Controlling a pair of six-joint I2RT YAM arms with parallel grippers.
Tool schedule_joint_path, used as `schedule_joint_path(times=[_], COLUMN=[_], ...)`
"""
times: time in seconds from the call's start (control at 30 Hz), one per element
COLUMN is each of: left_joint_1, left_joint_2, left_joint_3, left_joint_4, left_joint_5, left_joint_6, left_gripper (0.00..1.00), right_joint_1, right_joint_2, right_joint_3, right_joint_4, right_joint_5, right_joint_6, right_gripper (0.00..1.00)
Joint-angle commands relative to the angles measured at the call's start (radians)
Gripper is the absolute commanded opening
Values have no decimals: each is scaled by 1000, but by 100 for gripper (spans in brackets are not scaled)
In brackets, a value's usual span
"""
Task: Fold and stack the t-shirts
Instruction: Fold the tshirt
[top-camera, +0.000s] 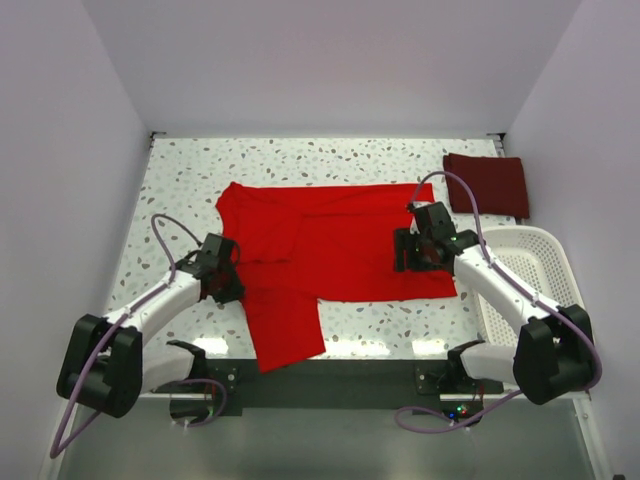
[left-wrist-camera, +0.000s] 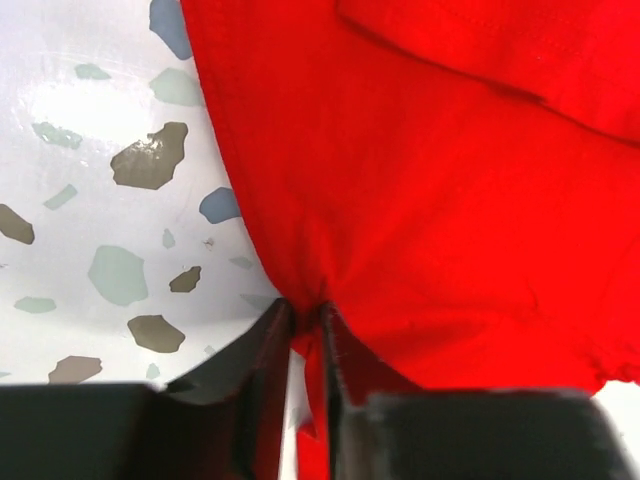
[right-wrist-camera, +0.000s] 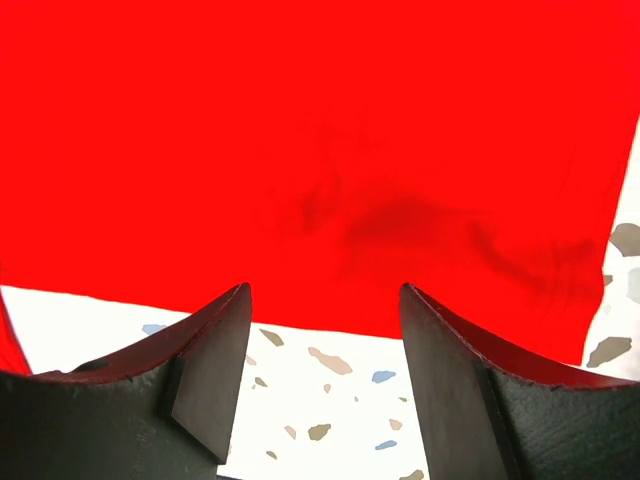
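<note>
The bright red t-shirt (top-camera: 330, 245) lies spread across the middle of the speckled table, one part hanging toward the near edge. The dark maroon t-shirt (top-camera: 486, 183) lies folded at the far right. My left gripper (top-camera: 228, 283) is shut on a pinch of the red shirt's left edge (left-wrist-camera: 305, 300), with cloth bunched between the jaws. My right gripper (top-camera: 410, 250) is open over the shirt's right part; in the right wrist view its gripper (right-wrist-camera: 325, 300) straddles the red hem (right-wrist-camera: 330, 320) with bare table between the fingers.
A white slatted basket (top-camera: 530, 275) stands at the right edge, just beside my right arm. White walls close in the table on three sides. The table (top-camera: 190, 180) shows bare speckled surface at the far left.
</note>
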Motion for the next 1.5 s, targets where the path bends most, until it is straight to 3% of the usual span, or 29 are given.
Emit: schedule_joint_path(times=[0.0,0.2,0.37,0.6,1.1,1.47], left_joint_1=[-6,-4,43,150,154,154], left_joint_2=[16,19,29,46,39,15], left_joint_3=[-23,9,69,90,80,77], left_joint_4=[16,-19,-93,-76,-40,-31], left_joint_5=[-30,-109,-214,-182,-142,-131], left_joint_6=[-30,-42,-9,47,73,76], left_gripper=[19,0,0,0,0,0], right_joint_1=[2,1,-4,-94,-173,-190], right_joint_2=[-19,-16,1,42,-4,40], right_joint_3=[3,10,27,10,-50,-69], right_joint_4=[-5,-35,-77,-120,-304,-315], right_joint_5=[46,84,156,111,100,114], right_joint_6=[18,21,58,92,208,290], right_gripper=[64,64,64,64,53,44])
